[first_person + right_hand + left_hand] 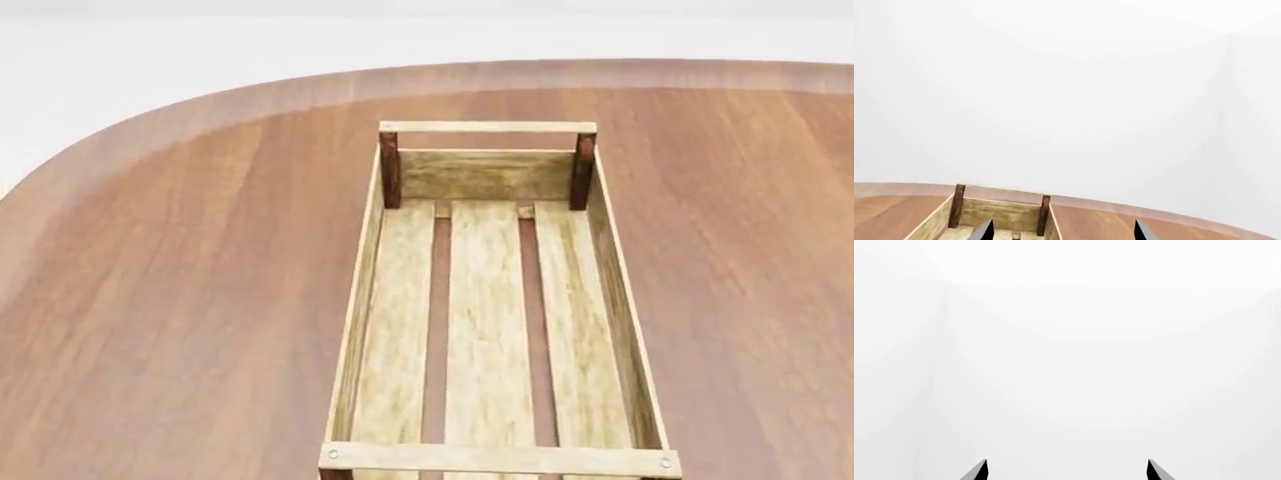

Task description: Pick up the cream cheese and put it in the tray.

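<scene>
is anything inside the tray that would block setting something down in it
Nothing visible. The tray shows only bare slats from rail to rail in the head view. The cream cheese isn't in any view.

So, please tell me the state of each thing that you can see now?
tray: upright on the table, nothing inside it.
table: bare wood around the tray.
left claw: open, holding nothing, facing a white wall.
right claw: open, holding nothing, facing the tray.
cream cheese: not in any view.

Tray (363, 300) sits lengthwise on table (160, 300), centre to lower centre of head frame. Far end rail (487, 127) upper centre; near rail (501, 460) at bottom edge.
</scene>
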{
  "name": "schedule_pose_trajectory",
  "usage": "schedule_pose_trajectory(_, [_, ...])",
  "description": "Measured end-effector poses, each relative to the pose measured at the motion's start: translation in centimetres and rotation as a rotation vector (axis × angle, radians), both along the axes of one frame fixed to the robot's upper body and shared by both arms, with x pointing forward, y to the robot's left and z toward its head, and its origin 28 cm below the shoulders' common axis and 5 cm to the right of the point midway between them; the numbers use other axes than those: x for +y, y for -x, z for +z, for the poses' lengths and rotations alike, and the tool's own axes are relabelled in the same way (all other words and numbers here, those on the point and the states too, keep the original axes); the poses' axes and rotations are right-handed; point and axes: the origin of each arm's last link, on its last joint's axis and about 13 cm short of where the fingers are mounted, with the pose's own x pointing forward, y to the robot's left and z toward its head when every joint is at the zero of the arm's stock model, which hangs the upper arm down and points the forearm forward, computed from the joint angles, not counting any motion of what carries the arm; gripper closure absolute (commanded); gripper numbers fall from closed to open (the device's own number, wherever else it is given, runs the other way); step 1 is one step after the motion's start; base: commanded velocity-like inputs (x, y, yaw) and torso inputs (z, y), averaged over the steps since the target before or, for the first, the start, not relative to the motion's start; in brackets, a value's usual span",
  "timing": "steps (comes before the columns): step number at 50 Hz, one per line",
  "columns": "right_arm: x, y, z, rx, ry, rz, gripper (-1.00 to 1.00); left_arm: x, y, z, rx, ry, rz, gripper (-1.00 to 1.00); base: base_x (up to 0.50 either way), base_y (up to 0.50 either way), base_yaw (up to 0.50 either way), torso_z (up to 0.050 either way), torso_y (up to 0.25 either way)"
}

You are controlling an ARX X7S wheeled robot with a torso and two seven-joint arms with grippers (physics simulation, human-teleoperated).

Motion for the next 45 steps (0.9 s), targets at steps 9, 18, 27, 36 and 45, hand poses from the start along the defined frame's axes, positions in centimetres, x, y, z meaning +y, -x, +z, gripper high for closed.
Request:
schedule_pose_trajectory(9, [-0.06, -0.04, 0.03, 0.002, -0.008, 0.002, -1.0, 0.0, -0.02, -0.01, 0.0, -0.001, 0.0, -1.0, 0.16, 0.0, 0.0, 0.0, 0.0])
schedule_pose_trajectory(18, [-0.03, -0.03, 0.02, 0.002, -0.008, 0.005, -1.0, 0.01, -0.04, -0.03, 0.0, 0.0, 0.001, -1.0, 0.16, 0.0, 0.0, 0.0, 0.0])
schedule_pose_trajectory(27, [-0.04, 0.0, 0.02, 0.001, -0.01, 0.007, -1.0, 0.0, -0.04, -0.05, 0.0, -0.001, 0.001, -1.0, 0.16, 0.0, 0.0, 0.0, 0.0])
schedule_pose_trajectory(36, [-0.05, 0.02, 0.02, 0.002, -0.012, 0.008, -1.0, 0.01, -0.03, -0.05, -0.001, 0.0, 0.002, -1.0, 0.16, 0.0, 0.0, 0.0, 0.0])
schedule_pose_trajectory(45, [-0.06, 0.02, 0.04, 0.002, -0.014, 0.011, -1.0, 0.03, -0.01, -0.04, -0.002, 0.002, 0.003, -1.0, 0.16, 0.0, 0.0, 0.0, 0.002])
